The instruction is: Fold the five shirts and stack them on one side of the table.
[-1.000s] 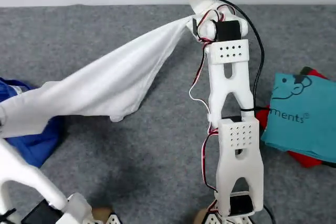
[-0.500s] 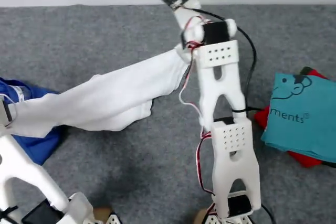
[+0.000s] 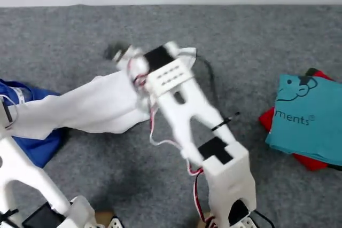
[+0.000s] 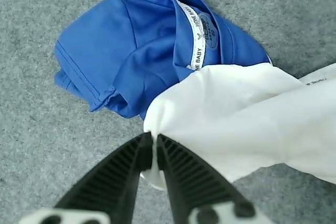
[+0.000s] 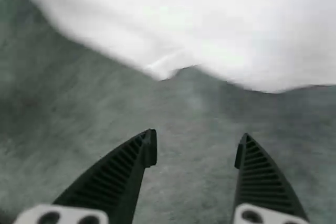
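The white shirt (image 3: pixel 96 105) is stretching in a long, rumpled band across the grey table (image 3: pixel 267 41), running from the nine o'clock edge of the high view towards the middle, where its far end is passing under the wrist of the right arm (image 3: pixel 181 105). The left gripper (image 4: pixel 153 139) is pinching a folded edge of that shirt, its two black fingers pressed together on the cloth, and the held end is hanging above a crumpled blue shirt (image 3: pixel 32 150) that is lying at about eight o'clock beside the left arm (image 3: pixel 21 169). The right gripper (image 5: pixel 199 136) is hovering with its fingers spread wide apart and gripping nothing; its wrist view is looking down at bare grey table between the fingers, with the white shirt's edge lying just beyond the tips. The right arm is slanting from six o'clock up towards eleven. At three o'clock a folded teal shirt (image 3: pixel 307 116) is resting on top of a red shirt (image 3: pixel 265 120), whose edges are peeking out around it, well apart from the white one.
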Controlling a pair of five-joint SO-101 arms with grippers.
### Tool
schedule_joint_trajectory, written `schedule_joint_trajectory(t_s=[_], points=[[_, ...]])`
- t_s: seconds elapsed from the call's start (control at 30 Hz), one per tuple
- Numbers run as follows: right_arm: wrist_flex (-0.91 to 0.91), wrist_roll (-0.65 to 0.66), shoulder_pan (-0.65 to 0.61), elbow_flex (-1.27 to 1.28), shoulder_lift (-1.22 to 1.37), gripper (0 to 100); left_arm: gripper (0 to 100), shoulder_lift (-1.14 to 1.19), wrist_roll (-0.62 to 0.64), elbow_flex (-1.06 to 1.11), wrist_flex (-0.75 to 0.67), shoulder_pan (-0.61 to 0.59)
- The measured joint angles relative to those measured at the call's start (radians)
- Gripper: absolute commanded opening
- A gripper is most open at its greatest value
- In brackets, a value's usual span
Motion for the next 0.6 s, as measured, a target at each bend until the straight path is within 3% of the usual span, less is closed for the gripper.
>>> schedule_joint_trajectory(t_s=[0.27,0.6], points=[[-0.141,-0.003,-0.147,0.054,0.118,25.1,0,0.000,0.000,0.000,0.000,0.000],[-0.361,-0.003,-0.138,0.054,0.285,22.4,0,0.000,0.000,0.000,0.000,0.000]])
